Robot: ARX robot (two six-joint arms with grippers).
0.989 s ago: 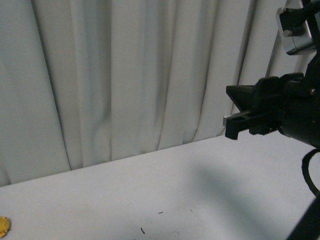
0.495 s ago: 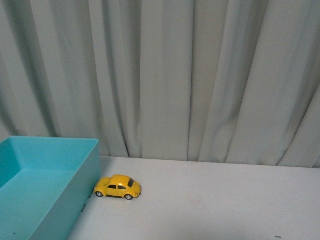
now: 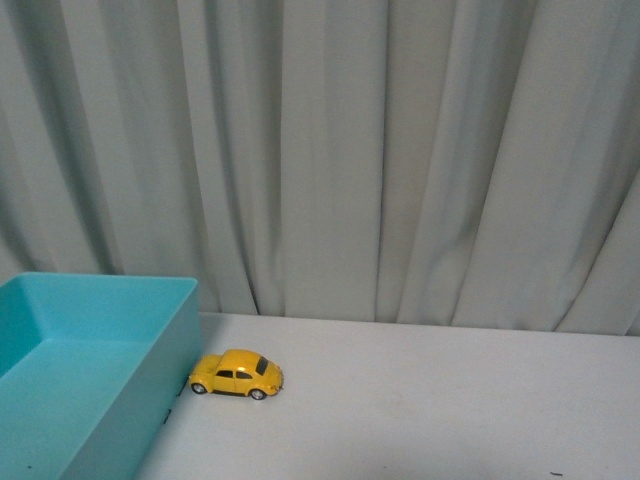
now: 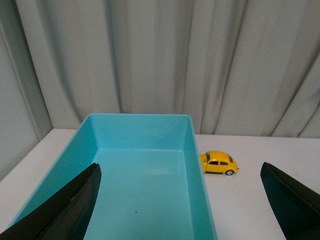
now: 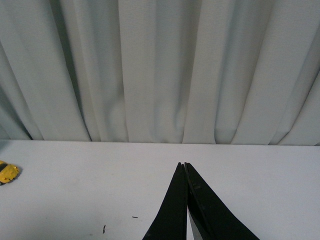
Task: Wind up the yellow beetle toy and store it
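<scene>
Front view: yellow beetle toy (image 3: 236, 374) lies broadside, left-right.

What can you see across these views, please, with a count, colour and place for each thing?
yellow beetle toy: one, yellow, on its wheels on the table, right beside the bin's outer wall; contact unclear
bin: one, turquoise, open-topped, on the table's left side, nothing inside
table: one, white, under everything
curtain: one, pale grey, hanging behind the table
left gripper: one, black, jaws wide apart, holding nothing, seen only in its own wrist view
right gripper: one, black, jaws closed together, holding nothing, over bare table
</scene>
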